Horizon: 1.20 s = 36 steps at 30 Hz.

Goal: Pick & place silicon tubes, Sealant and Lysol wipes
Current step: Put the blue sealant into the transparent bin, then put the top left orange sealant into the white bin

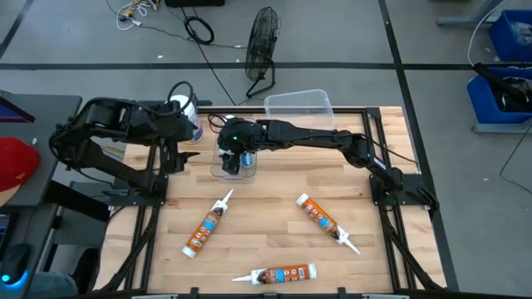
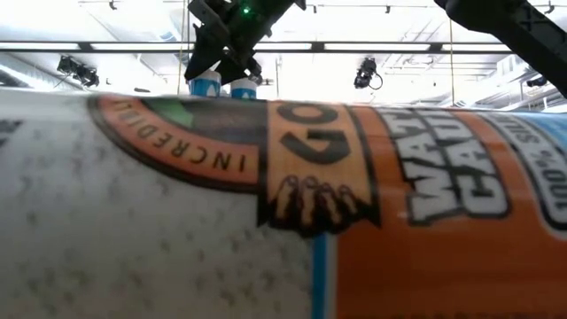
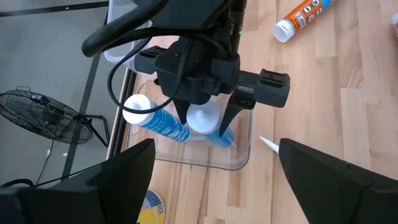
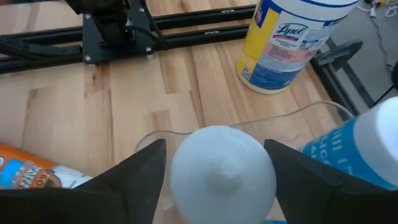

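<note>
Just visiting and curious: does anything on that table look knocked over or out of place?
Three orange tubes lie scattered flat on the table, one right against the low camera. In the clear bin, one blue tube leans aslant. The Lysol wipes stand upright.

Floor: grey, dark seams (image 1: 391,41) | black standing fan (image 1: 262,37) | blue bins (image 1: 507,50) | ceiling strip lights (image 2: 381,46)
</note>
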Tool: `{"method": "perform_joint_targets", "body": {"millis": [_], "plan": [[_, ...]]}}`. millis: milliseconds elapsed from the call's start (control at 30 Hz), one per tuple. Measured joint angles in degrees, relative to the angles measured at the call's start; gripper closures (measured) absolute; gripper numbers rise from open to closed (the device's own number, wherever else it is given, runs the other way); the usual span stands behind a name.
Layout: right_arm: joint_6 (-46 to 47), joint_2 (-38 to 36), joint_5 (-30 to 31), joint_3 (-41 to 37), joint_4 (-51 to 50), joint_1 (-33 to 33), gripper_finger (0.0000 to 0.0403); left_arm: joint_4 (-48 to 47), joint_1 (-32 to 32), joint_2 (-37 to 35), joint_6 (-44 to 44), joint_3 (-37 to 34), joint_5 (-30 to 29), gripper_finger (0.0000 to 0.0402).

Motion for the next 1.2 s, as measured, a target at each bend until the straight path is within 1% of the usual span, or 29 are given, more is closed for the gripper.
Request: {"method": "perform_joint_targets", "body": {"millis": [167,300,433,567,667,800,933,1000,1067,1200], "plan": [[-0.6,-2.3,1.2,-0.1,-1.1,0.0,0.0128,0.0,0.0,0.0,-0.2,0.0,0.0,0.0053],[-0.8,-6.7,3.5,-0.1,-2.9,0.0,0.0128,-0.5,0.0,0.0,-0.2,0.0,0.0,0.0053],[0.0,-11.3,4.2,-0.1,-6.9,0.4,0.0128,-0.6,0.0,0.0,-1.1,0.0,0.0,0.0053],[1.7,-16.4,4.4,0.0,-15.1,2.5,0.0133,-1.9,0.0,0.0,-3.2,0.0,1.1,0.0053],[3.1,-19.3,5.5,0.0,-23.5,5.4,0.0144,-2.6,0.0,-0.1,-6.7,-0.7,1.3,0.0053],[8.2,-22.6,14.5,0.0,-34.4,11.2,0.0169,-2.7,0.0,-0.6,-12.2,-4.5,1.3,0.0053],[16.4,-24.3,19.4,0.0,-42.3,18.0,0.0194,-2.7,-1.3,-0.9,-18.7,-11.1,1.3,0.0053],[19.6,-24.3,21.5,0.0,-44.7,21.4,0.0204,-2.7,-2.5,-0.9,-22.6,-14.8,1.5,0.0053],[21.7,-24.3,23.8,-0.4,-44.8,24.6,0.0212,-2.6,-3.8,-0.9,-27.1,-18.5,2.7,0.0053],[24.1,-24.4,28.8,-4.7,-44.8,29.6,0.0223,0.5,-5.7,-0.9,-39.8,-25.9,3.6,0.0053]]}}
